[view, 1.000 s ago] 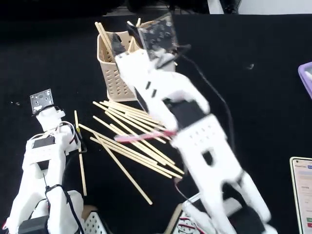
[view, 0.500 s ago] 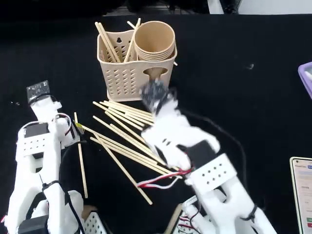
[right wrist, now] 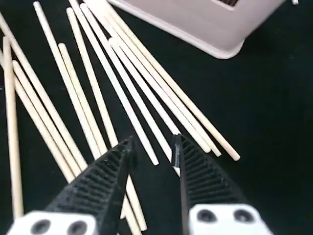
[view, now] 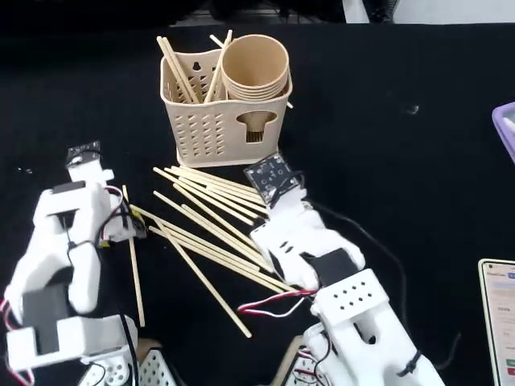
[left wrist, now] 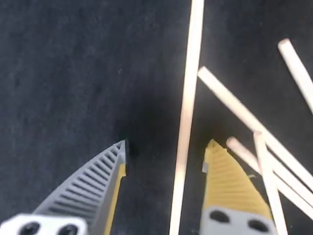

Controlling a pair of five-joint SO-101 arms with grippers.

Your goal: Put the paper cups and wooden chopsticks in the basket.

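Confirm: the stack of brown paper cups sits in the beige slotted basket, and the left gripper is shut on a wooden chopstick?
Not shut. The left wrist view shows the left gripper open, its jaws either side of a pale wooden chopstick. The stack of brown paper cups does sit in the beige slotted basket.

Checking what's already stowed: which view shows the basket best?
The high view: the basket stands whole there, with stacked paper cups and a few chopsticks inside. The right wrist view catches one bottom corner of it. The left wrist view looks at loose chopsticks on the table instead.
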